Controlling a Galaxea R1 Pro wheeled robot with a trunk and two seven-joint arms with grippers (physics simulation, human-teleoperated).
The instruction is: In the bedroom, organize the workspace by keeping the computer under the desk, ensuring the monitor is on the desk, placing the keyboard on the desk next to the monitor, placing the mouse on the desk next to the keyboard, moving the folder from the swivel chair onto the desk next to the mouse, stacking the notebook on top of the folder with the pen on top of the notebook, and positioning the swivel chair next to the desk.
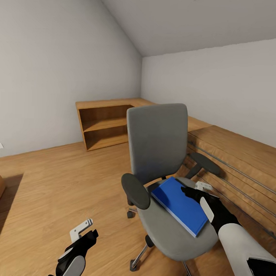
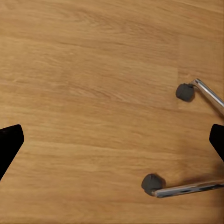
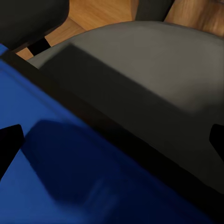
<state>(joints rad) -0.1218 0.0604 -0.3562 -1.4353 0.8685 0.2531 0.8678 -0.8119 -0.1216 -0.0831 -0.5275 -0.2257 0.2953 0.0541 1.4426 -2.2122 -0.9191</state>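
The swivel chair stands mid-room on the wood floor, its grey back upright and black armrests out to the sides. A bright blue folder lies flat on its seat. My right gripper hovers open just above the folder's far right edge. The right wrist view looks close down on the folder and the grey seat, with the right gripper spread wide over both. My left gripper hangs low over the floor left of the chair, open and empty.
A low wooden shelf unit lines the back wall. A long slatted wooden structure runs along the right, close behind the chair. Chrome chair legs with castors lie under my left gripper. Open floor spreads to the left.
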